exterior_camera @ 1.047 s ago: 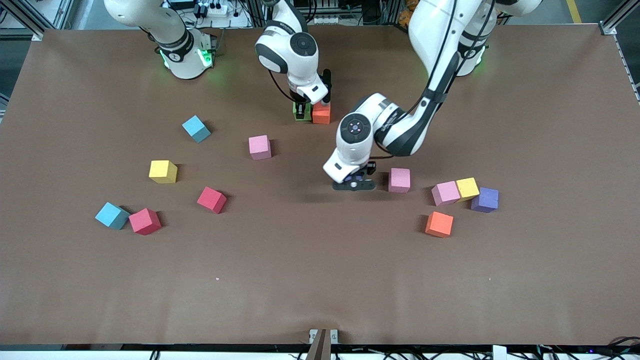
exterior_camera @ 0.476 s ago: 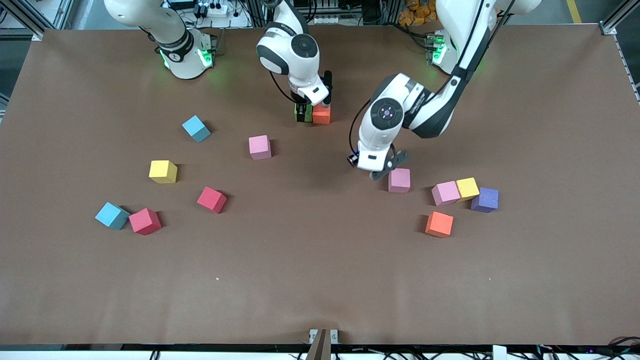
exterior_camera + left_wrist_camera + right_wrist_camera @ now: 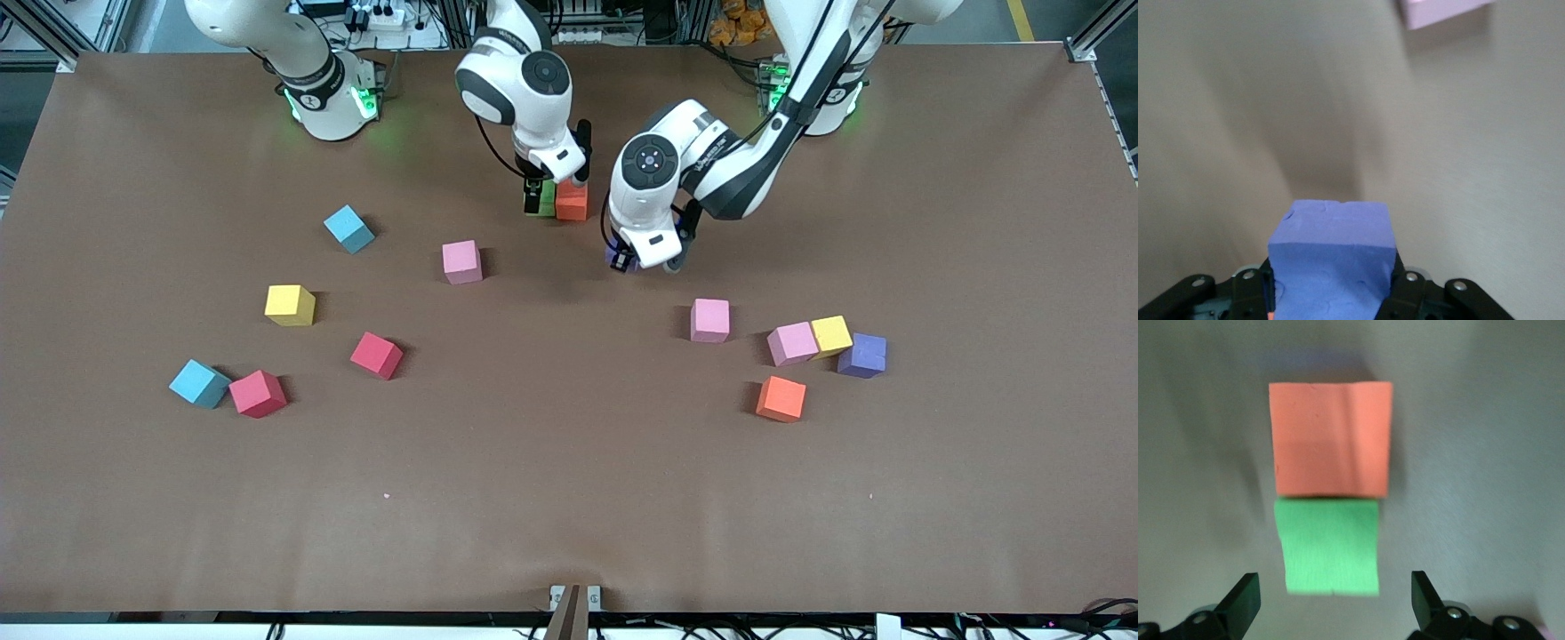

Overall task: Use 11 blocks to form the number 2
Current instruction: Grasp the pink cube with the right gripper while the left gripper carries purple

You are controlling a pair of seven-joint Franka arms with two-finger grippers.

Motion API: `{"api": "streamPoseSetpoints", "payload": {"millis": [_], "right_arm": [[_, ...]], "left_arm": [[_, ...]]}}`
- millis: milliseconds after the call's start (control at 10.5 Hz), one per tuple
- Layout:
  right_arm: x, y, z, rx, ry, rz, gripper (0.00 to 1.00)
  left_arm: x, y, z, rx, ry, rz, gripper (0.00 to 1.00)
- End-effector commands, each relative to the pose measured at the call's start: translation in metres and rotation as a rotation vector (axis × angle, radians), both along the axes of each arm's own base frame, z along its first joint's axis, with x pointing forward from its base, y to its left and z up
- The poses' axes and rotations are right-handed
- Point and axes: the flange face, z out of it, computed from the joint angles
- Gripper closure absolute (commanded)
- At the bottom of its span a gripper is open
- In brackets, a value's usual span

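A green block (image 3: 548, 190) and an orange block (image 3: 572, 203) sit side by side, touching, near the robots' bases. My right gripper (image 3: 537, 197) hangs open just above the green block (image 3: 1330, 543), its fingers clear of it on both sides, and the orange block (image 3: 1331, 439) adjoins it. My left gripper (image 3: 637, 260) is shut on a violet-blue block (image 3: 1331, 260), held in the air over bare table beside the orange block, toward the left arm's end. A pink block (image 3: 1445, 10) shows at the edge of the left wrist view.
Toward the left arm's end lie two pink blocks (image 3: 710, 320) (image 3: 792, 343), a yellow (image 3: 831, 335), a purple (image 3: 862, 356) and an orange (image 3: 781, 398). Toward the right arm's end lie a pink (image 3: 462, 261), a yellow (image 3: 290, 305), two reds (image 3: 376, 355) (image 3: 258, 393) and two light-blue cubes (image 3: 348, 228) (image 3: 199, 383).
My right gripper opened and let go of the green block beside the orange one. My left gripper rose from the table with the violet-blue block and moved toward the green and orange pair.
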Motion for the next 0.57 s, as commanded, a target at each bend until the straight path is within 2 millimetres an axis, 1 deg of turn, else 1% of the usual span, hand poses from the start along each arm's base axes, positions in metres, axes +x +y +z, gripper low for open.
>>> {"api": "streamPoseSetpoints", "payload": {"millis": [0,95,190,285,381,476], "right_arm": [[0.034,-0.036,0.043,0.005,0.022,-0.124,0.00],[0.054,-0.054,0.048,0.002,0.024,-0.213,0.00],[0.075,-0.073,0.053,-0.006,0.014,-0.343,0.00],[0.090,-0.092,0.056,-0.047,0.008,-0.533,0.00],[0.106,-0.109,0.054,-0.076,-0.009,-0.735,0.00],[0.109,-0.112,0.049,-0.105,-0.034,-0.924,0.00]], "left_arm": [[-0.006,0.020,0.005,0.015,-0.019,0.064,1.00],[-0.008,0.015,0.007,0.004,-0.033,0.143,1.00],[-0.011,0.014,0.004,-0.003,-0.040,0.207,1.00],[-0.022,0.010,0.001,-0.003,-0.035,0.202,1.00],[-0.026,0.010,0.001,-0.008,-0.033,0.209,1.00],[-0.032,0.007,0.000,-0.038,-0.048,0.227,1.00]]}}
